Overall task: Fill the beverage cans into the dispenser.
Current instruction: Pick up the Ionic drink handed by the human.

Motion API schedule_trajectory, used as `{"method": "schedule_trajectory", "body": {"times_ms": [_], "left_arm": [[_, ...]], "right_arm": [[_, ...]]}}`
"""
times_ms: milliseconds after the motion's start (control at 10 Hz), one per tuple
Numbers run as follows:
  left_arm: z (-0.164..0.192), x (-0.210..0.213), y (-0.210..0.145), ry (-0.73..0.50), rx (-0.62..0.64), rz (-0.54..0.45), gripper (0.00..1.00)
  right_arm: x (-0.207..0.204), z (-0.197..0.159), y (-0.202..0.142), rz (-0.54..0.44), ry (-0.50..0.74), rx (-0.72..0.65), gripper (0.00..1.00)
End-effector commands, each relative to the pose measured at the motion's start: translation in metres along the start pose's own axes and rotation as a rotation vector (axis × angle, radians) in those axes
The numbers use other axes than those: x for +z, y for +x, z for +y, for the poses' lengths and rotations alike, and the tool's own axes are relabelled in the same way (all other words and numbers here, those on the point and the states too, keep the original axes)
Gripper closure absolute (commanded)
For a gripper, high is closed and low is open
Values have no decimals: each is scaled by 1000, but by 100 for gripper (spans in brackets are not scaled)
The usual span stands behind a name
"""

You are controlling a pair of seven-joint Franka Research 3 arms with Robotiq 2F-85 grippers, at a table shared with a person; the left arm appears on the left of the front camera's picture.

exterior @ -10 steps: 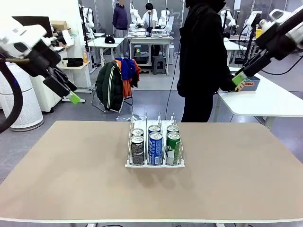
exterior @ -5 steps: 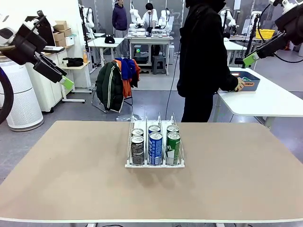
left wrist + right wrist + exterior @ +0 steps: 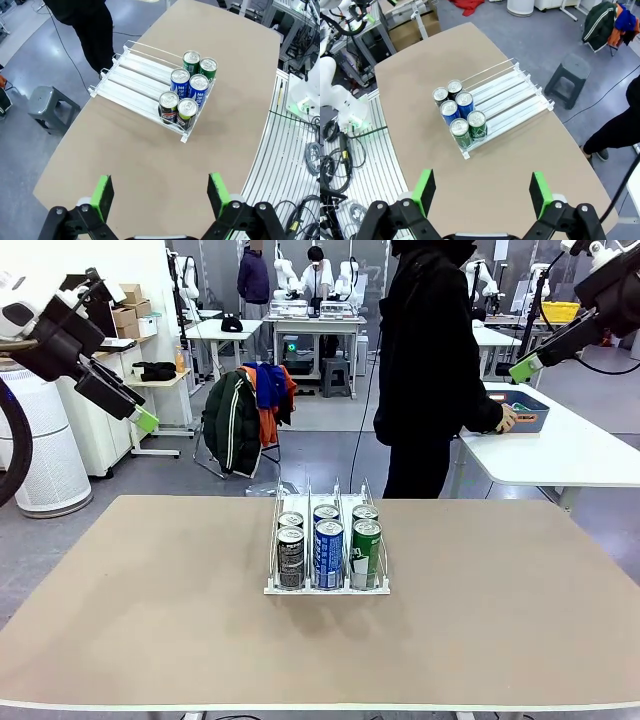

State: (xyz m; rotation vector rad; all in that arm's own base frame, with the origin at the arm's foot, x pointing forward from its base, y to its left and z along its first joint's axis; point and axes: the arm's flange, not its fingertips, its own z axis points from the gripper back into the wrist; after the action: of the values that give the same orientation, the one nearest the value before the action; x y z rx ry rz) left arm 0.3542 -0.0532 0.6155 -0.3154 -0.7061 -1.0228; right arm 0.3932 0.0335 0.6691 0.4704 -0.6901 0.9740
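The dispenser [image 3: 327, 589] sits in the middle of the table [image 3: 130, 640]; six cans [image 3: 329, 553] stand in it, two black, two blue, two green, all at the near end, two in each lane; the far part of each lane is free. Both grippers hang high up, off to the sides; the left gripper [image 3: 161, 192] is wide open and holds nothing; the right gripper [image 3: 482, 192] is the same. Past the table a person [image 3: 430, 370] is turned to a side table, one hand [image 3: 508, 420] by a blue tub [image 3: 530, 412]. I think more cans may come; it is best to wait up high with jaws wide; then take a can round its middle, hold it straight up, and set it behind its own colour, between the wires, without bumping the others.
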Motion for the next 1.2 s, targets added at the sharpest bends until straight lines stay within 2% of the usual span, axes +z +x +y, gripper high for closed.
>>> {"method": "schedule_trajectory", "body": {"times_ms": [0,200,400,1100], "left_arm": [[4,7,10,10,73,35,0],[0,13,22,39,105,55,0],[0,24,34,29,128,37,0],[7,55,60,175,276,-5,0]], "right_arm": [[8,2,16,62,-17,-6,0],[13,4,37,107,-75,4,0],[20,8,52,88,-124,-12,0],[56,10,78,18,-232,-34,0]]}}
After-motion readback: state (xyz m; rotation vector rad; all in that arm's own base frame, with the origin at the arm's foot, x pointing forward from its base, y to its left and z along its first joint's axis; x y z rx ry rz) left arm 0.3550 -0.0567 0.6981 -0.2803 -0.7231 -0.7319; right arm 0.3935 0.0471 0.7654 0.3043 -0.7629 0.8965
